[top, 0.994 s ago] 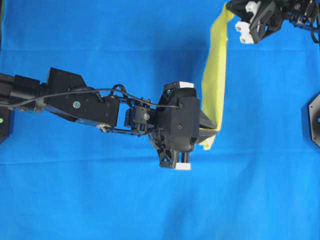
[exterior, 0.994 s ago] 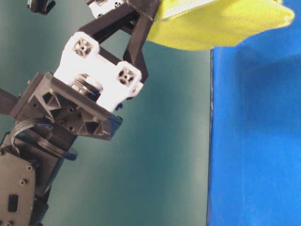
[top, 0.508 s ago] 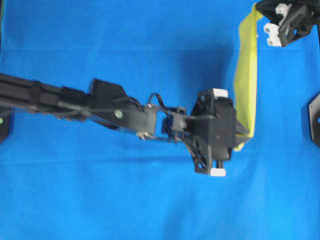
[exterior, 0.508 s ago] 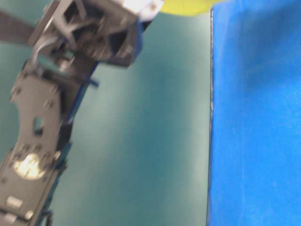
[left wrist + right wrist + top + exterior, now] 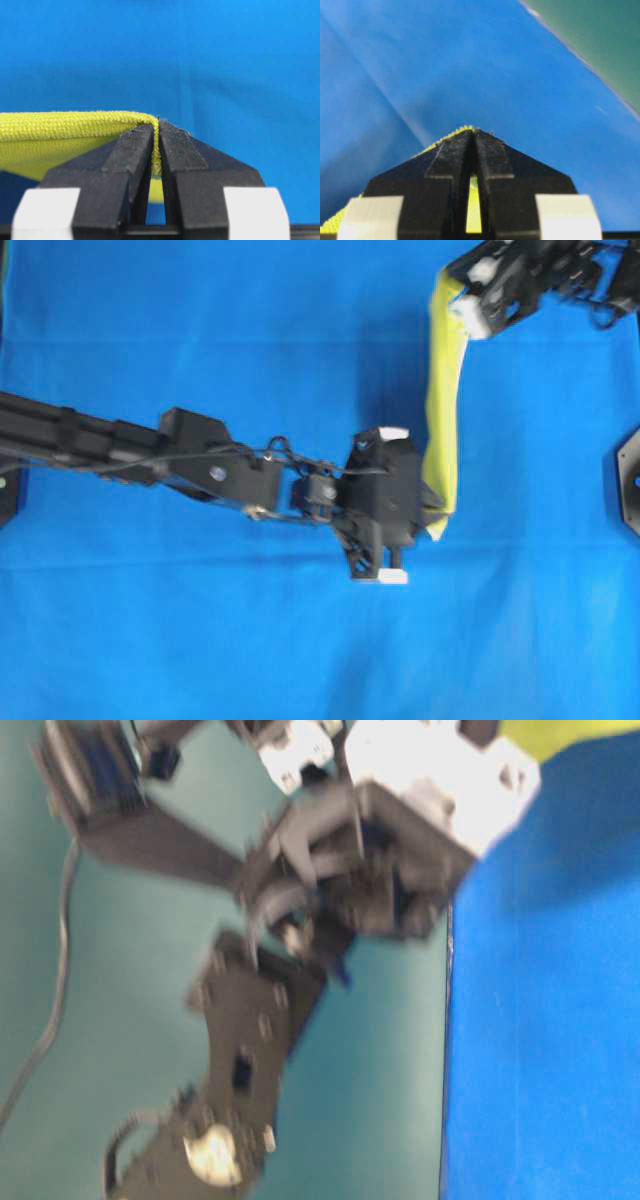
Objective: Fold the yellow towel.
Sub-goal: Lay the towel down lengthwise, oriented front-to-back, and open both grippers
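Towel: the yellow towel [image 5: 442, 410] hangs edge-on above the blue table cover [image 5: 200, 640], stretched between both arms.
Left gripper [image 5: 155, 137]: pinched tight on a corner hem.
Right gripper [image 5: 473, 137]: clamped on yellow cloth too, though little shows.
Risk: thin bites; pulling apart could probably tug a corner free.

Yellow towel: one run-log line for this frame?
yellow towel: lifted, stretched between claws | left claw: shut on corner | right claw: shut on corner | fold: not yet done
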You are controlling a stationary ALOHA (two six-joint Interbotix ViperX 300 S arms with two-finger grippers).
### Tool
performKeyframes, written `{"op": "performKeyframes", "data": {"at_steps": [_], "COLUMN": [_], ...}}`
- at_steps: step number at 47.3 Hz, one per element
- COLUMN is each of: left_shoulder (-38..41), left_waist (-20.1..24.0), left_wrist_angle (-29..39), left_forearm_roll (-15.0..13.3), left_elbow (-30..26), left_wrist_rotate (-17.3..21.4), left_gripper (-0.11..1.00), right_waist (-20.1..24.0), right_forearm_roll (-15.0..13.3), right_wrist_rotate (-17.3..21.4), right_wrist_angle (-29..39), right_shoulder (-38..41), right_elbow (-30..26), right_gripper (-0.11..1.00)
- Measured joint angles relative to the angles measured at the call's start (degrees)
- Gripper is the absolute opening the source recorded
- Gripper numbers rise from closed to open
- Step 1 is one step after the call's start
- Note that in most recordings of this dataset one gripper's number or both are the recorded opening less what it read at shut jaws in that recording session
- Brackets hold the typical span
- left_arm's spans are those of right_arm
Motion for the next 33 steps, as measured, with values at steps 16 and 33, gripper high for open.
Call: {"op": "performKeyframes", "data": {"at_steps": [16, 33], "left_shoulder": [-6.42, -6.86], "left_waist": [-0.26, -0.44], "left_wrist_angle": [-7.73, -8.17], "left_forearm_roll": [0.0, 0.0], "left_elbow": [15.64, 17.14], "left_wrist_rotate": [-7.03, -7.29], "left_gripper": [0.02, 0.02], "right_waist": [4.83, 5.8], "right_forearm_roll": [-1.76, -2.99], "right_wrist_rotate": [-0.18, -0.26], "right_wrist_angle": [-1.49, -1.23], "right_shoulder": [12.22, 13.27], "right_elbow": [-10.46, -12.13], "right_gripper": [0.02, 0.02]}}
